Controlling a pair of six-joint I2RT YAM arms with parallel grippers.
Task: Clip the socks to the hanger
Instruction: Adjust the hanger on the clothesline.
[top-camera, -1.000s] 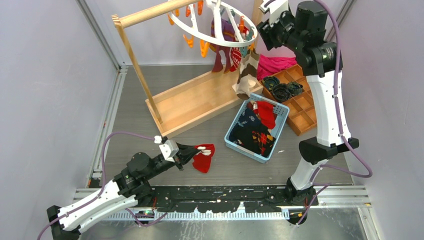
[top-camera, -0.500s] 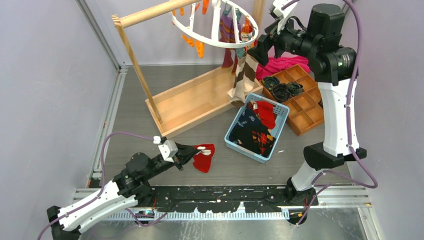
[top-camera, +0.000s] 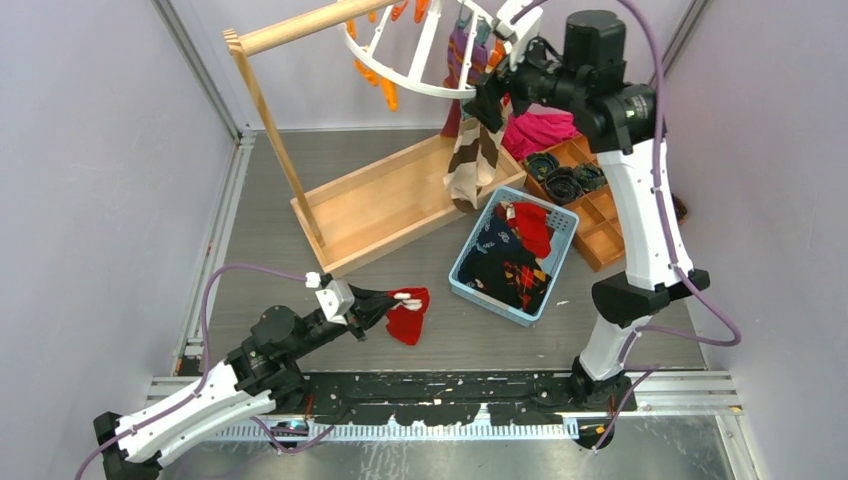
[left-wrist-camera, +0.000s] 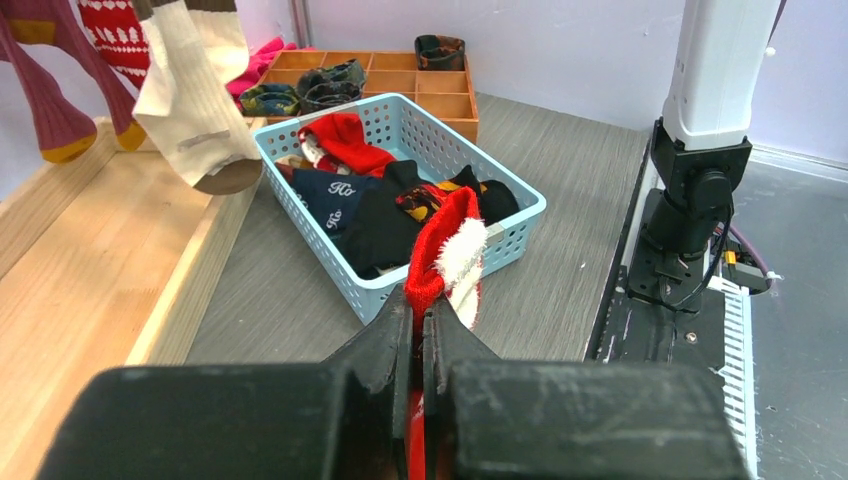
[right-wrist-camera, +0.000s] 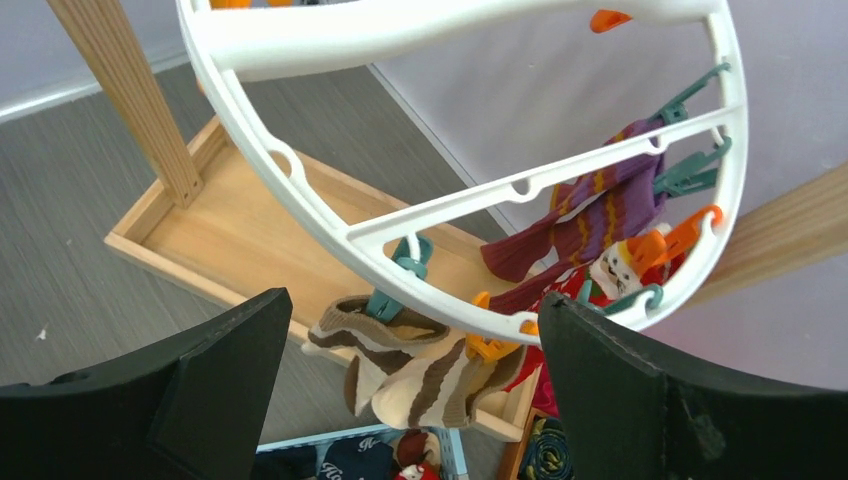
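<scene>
Near left: left gripper (left-wrist-camera: 420, 312), clenched on red sock with white fluffy cuff (left-wrist-camera: 446, 250), well above the grey table (top-camera: 260, 220).
Mid right: light blue perforated plastic basket (top-camera: 563, 225), holding dark and red socks.
Far: brown-and-cream striped sock (top-camera: 472, 160), clipped to and hanging from white round plastic clip hanger (right-wrist-camera: 340, 238).
Far right: right gripper (top-camera: 495, 90), released, fingers spread wide, just beside the hanger ring.

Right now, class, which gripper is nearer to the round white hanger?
Right. The right gripper is up at the hanger's rim, jaws open. The left gripper is far below it, pinching a red sock.
</scene>
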